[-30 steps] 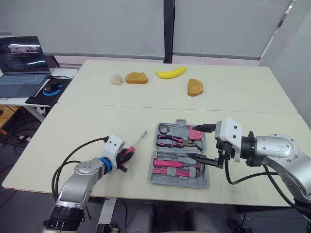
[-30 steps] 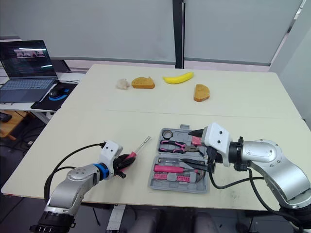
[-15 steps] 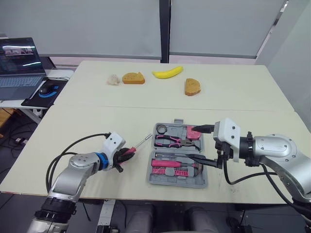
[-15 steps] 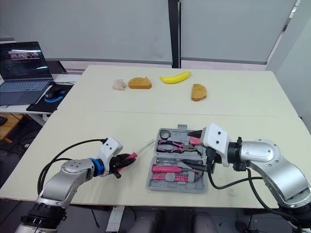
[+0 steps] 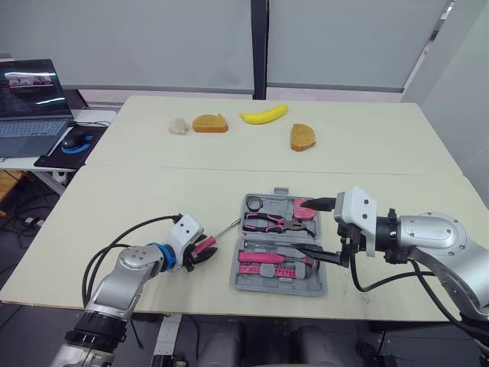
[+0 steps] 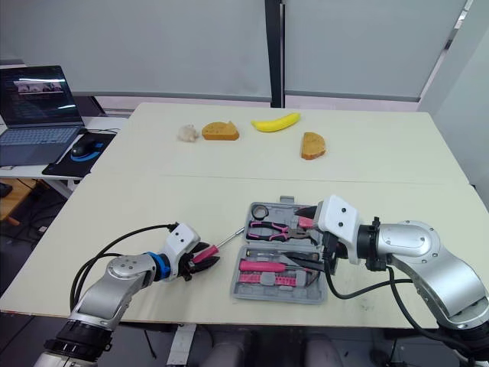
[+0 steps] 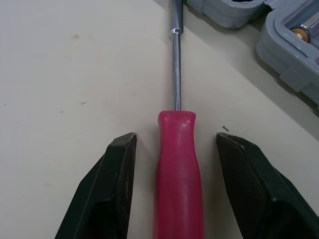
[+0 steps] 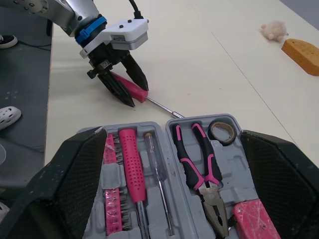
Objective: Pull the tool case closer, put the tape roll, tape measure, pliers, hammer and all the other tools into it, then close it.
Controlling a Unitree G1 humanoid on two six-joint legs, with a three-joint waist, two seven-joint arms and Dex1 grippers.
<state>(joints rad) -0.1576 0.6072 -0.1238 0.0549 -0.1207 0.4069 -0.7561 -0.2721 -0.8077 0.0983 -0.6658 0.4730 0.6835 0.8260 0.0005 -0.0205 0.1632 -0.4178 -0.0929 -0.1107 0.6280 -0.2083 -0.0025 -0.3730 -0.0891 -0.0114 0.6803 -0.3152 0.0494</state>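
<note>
Left hand (image 7: pixel 175 138) straddles pink-handled, steel-shafted screwdriver (image 7: pixel 178 172).

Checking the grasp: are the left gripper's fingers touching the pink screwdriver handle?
Apart. The left wrist view shows bare table on both sides between the fingers and the screwdriver handle.

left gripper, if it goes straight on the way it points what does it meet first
Likely the tool case edge, just past the tip of the pink screwdriver the left gripper straddles.

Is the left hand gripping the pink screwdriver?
No, the left hand has its fingers apart from the pink screwdriver, bare table showing between.
</note>
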